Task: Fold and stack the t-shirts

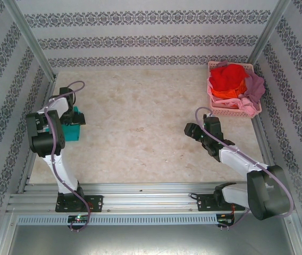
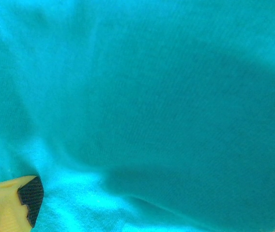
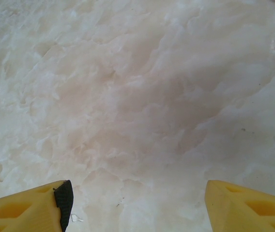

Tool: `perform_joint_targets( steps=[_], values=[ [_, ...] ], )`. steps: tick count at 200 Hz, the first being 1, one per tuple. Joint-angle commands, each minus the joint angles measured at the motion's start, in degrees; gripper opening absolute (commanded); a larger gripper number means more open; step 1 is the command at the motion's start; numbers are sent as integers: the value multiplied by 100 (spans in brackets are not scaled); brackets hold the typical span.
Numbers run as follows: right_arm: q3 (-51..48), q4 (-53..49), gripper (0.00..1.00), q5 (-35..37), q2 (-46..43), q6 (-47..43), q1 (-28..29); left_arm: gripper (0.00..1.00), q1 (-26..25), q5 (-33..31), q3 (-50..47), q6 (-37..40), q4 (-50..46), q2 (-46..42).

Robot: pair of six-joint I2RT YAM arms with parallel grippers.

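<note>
Teal t-shirt (image 2: 152, 106) is lying beneath the wide-open, empty left gripper (image 1: 76, 121) and could snag as it lifts, while the right gripper (image 3: 137, 203) is hovering open, empty.

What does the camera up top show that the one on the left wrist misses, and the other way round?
Overhead: the right arm, the marbled table, and a pink plastic lattice basket holding a red cloth t-shirt, an orange one and a mauve-pink one. Left wrist: close-up weave and soft creases, plus a yellow fingertip with a black pad. Shared: the teal cloth t-shirt beneath the open left gripper.
</note>
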Motion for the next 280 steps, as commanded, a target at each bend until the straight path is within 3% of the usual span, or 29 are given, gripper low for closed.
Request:
perform_joint_targets(
  steps=[1, 26, 72, 90, 97, 133, 156, 177, 190, 216, 228, 265, 273, 280],
  values=[
    [51, 66, 73, 132, -54, -47, 81, 100, 7, 30, -99, -23, 66, -386],
    [129, -15, 78, 282, -122, -395, 75, 100, -350, 236, -852, -309, 878, -1314],
    [201, 92, 98, 1038, -394, -1306, -25, 100, -1266, 912, -3128, -930, 3202, -3310],
    [72, 567, 98, 985, -427, -1215, -286, 100, -1533, 923, -4146, -718, 4378, -3910],
    [89, 688, 98, 960, -430, -1270, -353, 100, -1538, 969, -4272, -670, 4376, -4143],
    [218, 1096, 98, 1521, -314, -2181, -533, 100, -1545, 772, -5322, -92, 5835, -5053],
    [73, 1947, 98, 1729, -10, -2946, -693, 100, -1532, 632, -5664, 490, 6642, -4747],
    [42, 2365, 98, 1754, 542, -3167, -925, 100, -1458, 487, -5759, 461, 7117, -4270],
    [-141, 3056, 98, 1480, 945, -3092, -1131, 100, -1362, 487, -5954, 377, 7966, -3904],
    [-502, 4167, 98, 1071, 1513, -3075, -1257, 100, -1219, 478, -5864, 421, 8543, -3473],
    [-648, 4719, 98, 982, 1741, -3193, -1199, 100, -1081, 711, -5648, 297, 8277, -3335],
    [-552, 4392, 98, 953, 1658, -3208, -1191, 100, -1081, 1137, -5799, 327, 9423, -2431],
    [-567, 4448, 98, 951, 1683, -3208, -1193, 100, -1106, 1115, -5926, 376, 10043, -2193],
    [-573, 4496, 98, 950, 1690, -3201, -1186, 100, -1099, 1052, -5915, 316, 9776, -2329]
  ],
)
